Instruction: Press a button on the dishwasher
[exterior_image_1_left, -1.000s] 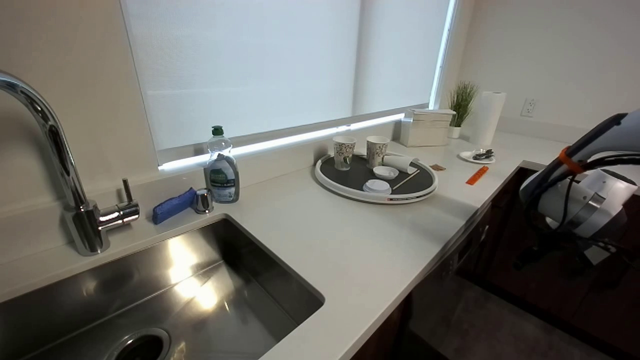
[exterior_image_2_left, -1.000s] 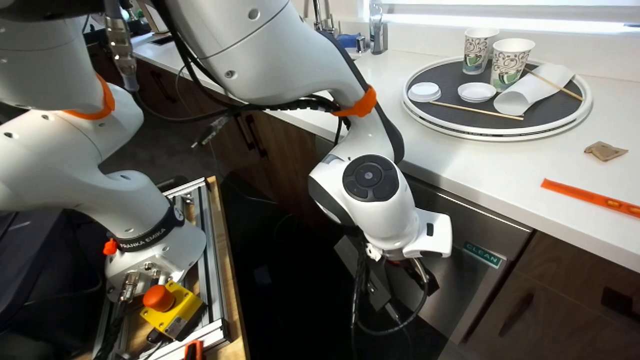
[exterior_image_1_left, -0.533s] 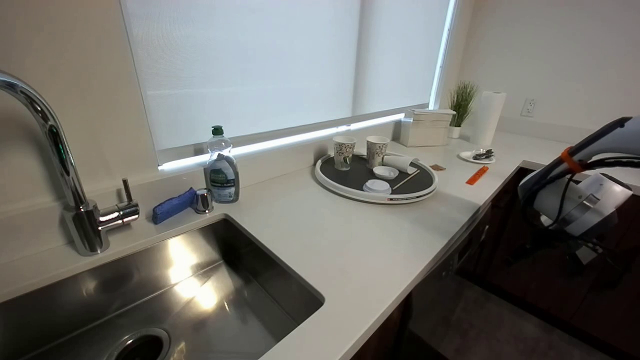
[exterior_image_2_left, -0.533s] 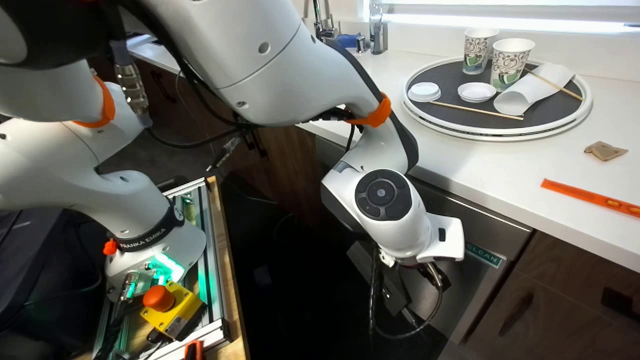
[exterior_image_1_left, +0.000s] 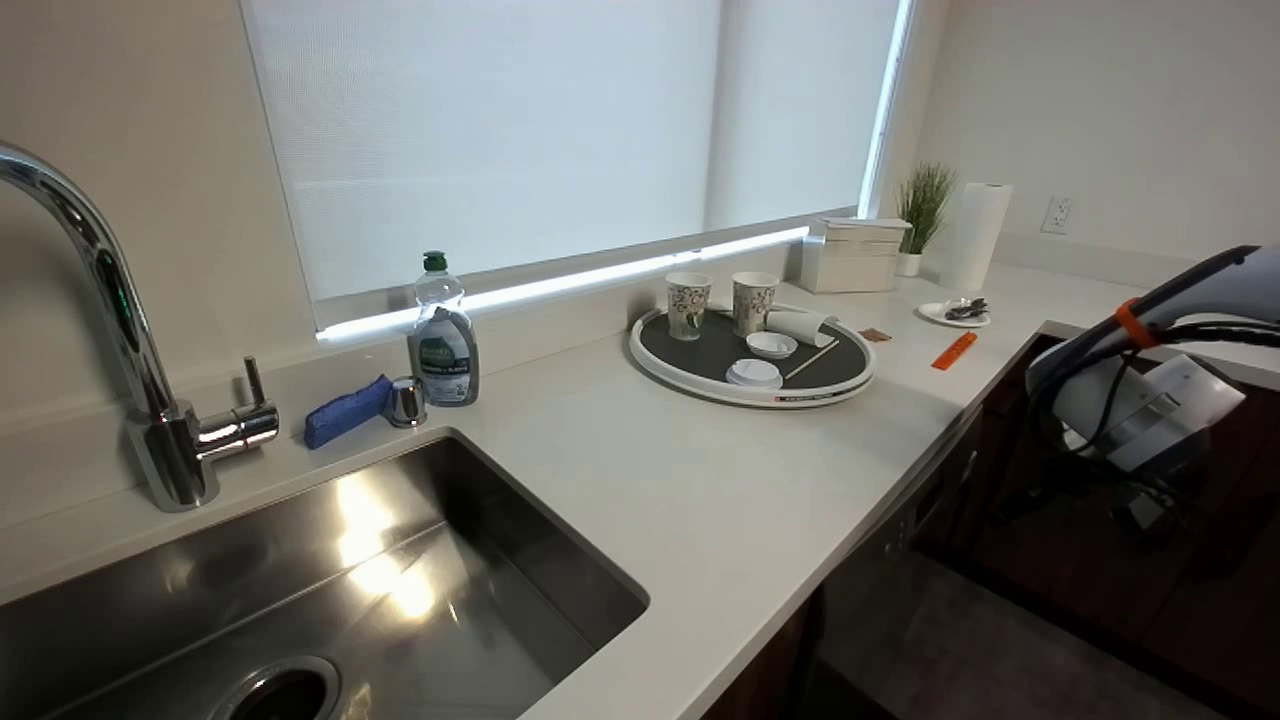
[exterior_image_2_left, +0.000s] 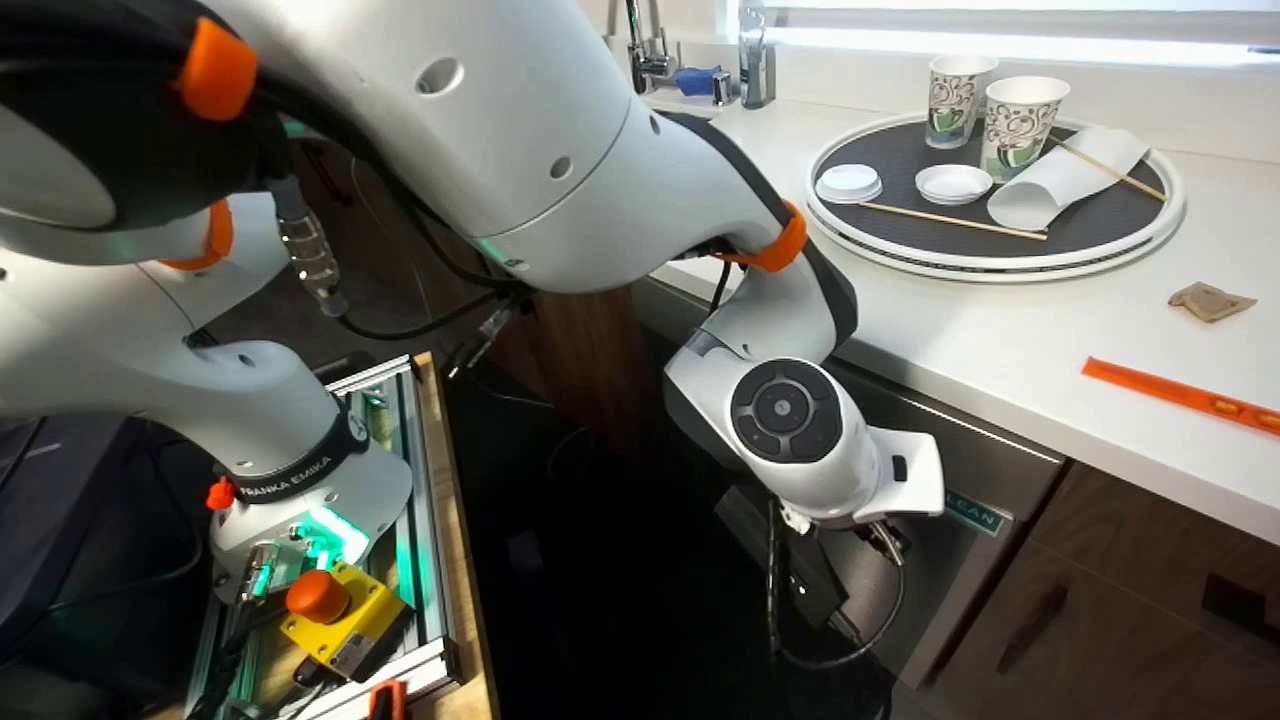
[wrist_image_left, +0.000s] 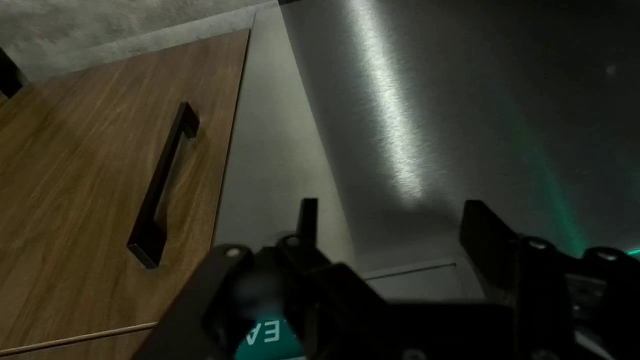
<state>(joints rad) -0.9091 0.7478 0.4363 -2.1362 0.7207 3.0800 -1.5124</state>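
The dishwasher is a steel-faced front under the counter, dark and glossy in places. In an exterior view its top strip (exterior_image_2_left: 950, 440) shows beside my hand. In the wrist view its broad brushed front (wrist_image_left: 440, 110) fills the right side, with a recessed panel (wrist_image_left: 415, 282) at the bottom. A green CLEAN sign (exterior_image_2_left: 972, 512) is on it, partly covered by my hand; its letters also show upside down in the wrist view (wrist_image_left: 270, 342). I see no button. My gripper (wrist_image_left: 390, 202) is open and empty, its fingers pointing at the steel front; any contact cannot be told.
A white counter (exterior_image_2_left: 930, 330) overhangs the front. On it are a round tray (exterior_image_2_left: 1000, 268) with cups and lids and an orange level (exterior_image_2_left: 1180, 393). A wooden cabinet with a dark handle (wrist_image_left: 162, 190) adjoins the dishwasher. A steel sink (exterior_image_1_left: 450, 560) lies farther along.
My arm and hand have moved right and down in one exterior view, and left and slightly down in another. The hand now covers part of the CLEAN sign. A green light has come on at the base.
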